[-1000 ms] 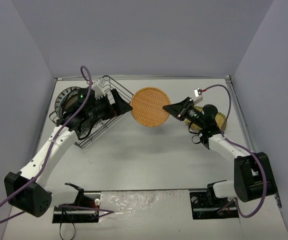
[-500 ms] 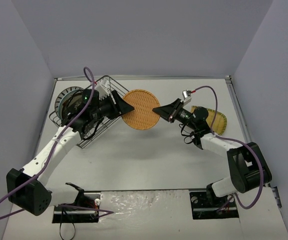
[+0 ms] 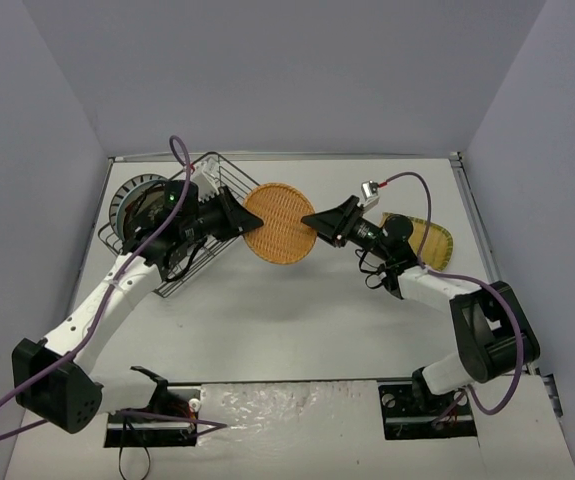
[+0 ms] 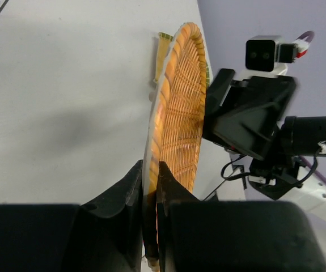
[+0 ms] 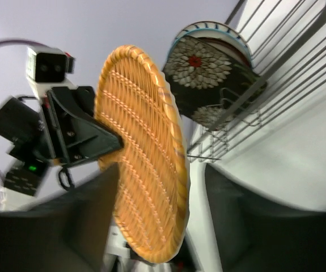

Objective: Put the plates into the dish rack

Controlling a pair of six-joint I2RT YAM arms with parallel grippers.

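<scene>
1. Hanging in mid-air between the two arms is the orange-tan plate [image 3: 279,222]. It's woven like a basket, it's standing on edge, and it's just right of the dish rack [image 3: 229,176], above the table [image 3: 297,330].
2. The left gripper [image 3: 247,218] is clamped onto the plate's left rim. In the left wrist view, both fingers pinch the edge tight with the weave running up between them.
3. The right gripper [image 3: 312,220] sits at the opposite rim. In its own wrist view the fingers are blurry, but they look spread, one on each side of the plate with a gap showing on the right. So I'd call it released, not squeezing.
4. The rack sits on the far left of the table, angled, with the left arm reaching over it.
5. Three plates stand upright in the rack. One is a dark plate [image 5: 205,71] with a pale petal pattern and a red centre. The others are a brown-rimmed one and a white one with black rim stripes [image 5: 208,27] just behind it, at the far-left end.
6. A yellowish woven piece [image 3: 432,240] lies flat on the table, on the right under the right arm.
7. A small green light glows on the left arm.
</scene>
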